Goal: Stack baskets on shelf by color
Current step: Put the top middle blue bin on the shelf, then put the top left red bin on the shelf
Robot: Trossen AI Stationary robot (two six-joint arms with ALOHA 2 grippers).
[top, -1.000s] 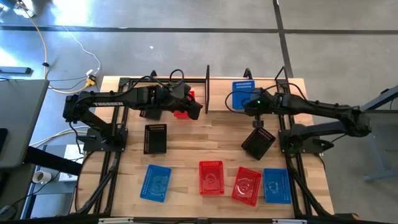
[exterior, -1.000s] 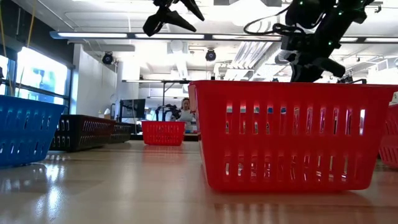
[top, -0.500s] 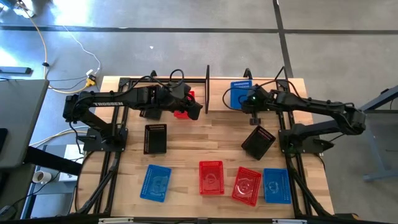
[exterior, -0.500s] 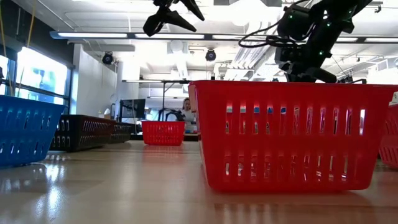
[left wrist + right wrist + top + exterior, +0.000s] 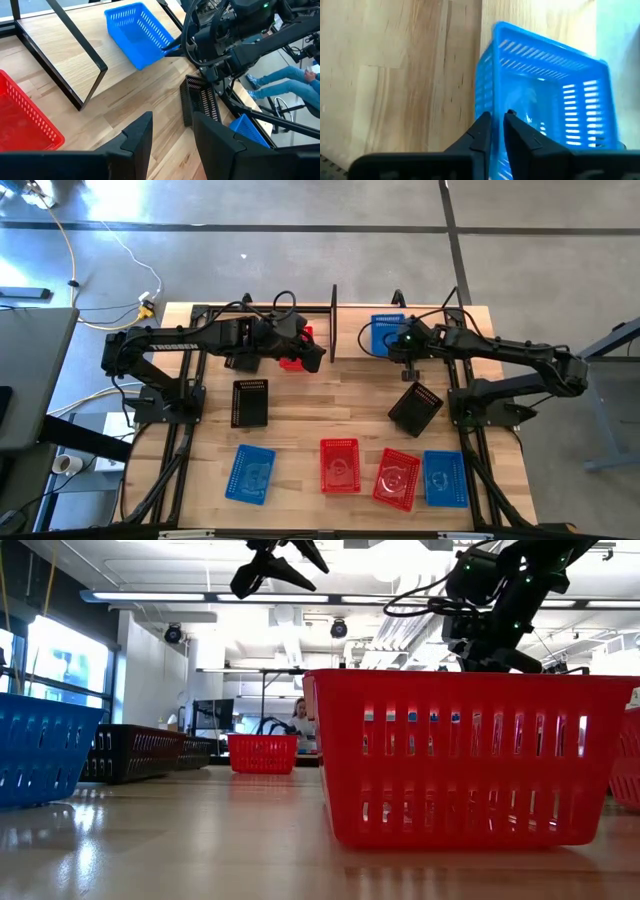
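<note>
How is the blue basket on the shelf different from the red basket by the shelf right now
The blue basket sits at the right end of the shelf; the red basket sits left of the middle upright. The right gripper straddles the blue basket's wall, jaws narrowly apart; the left gripper hangs open above the red one, touching nothing. Both are the same mesh-walled shape, upright, the blue one on the shelf's wood base, the red one on the table top.

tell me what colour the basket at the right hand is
Blue. The basket by the right hand shows best in the right wrist view.
</note>
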